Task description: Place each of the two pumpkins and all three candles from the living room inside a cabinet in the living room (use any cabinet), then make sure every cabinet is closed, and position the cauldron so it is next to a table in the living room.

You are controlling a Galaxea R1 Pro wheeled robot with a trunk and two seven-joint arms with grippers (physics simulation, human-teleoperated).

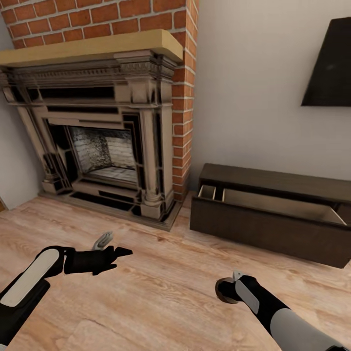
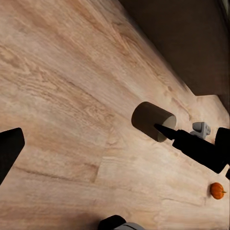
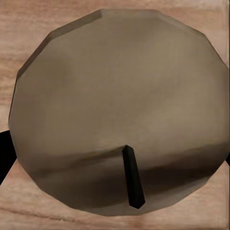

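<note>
A grey-beige candle sits low over the wooden floor at the front right, with my right gripper shut on it from above. The right wrist view looks down on the candle's top and its dark wick. In the left wrist view the candle sits between the right arm's black fingers, and an orange pumpkin rests on the floor beyond. My left gripper hovers open and empty at the front left. The dark-brown cabinet stands against the right wall with its long front pulled out.
A brick-and-stone fireplace fills the back left, its hearth reaching onto the floor. A dark screen hangs on the wall above the cabinet. Bare wooden floor lies between my arms and the cabinet.
</note>
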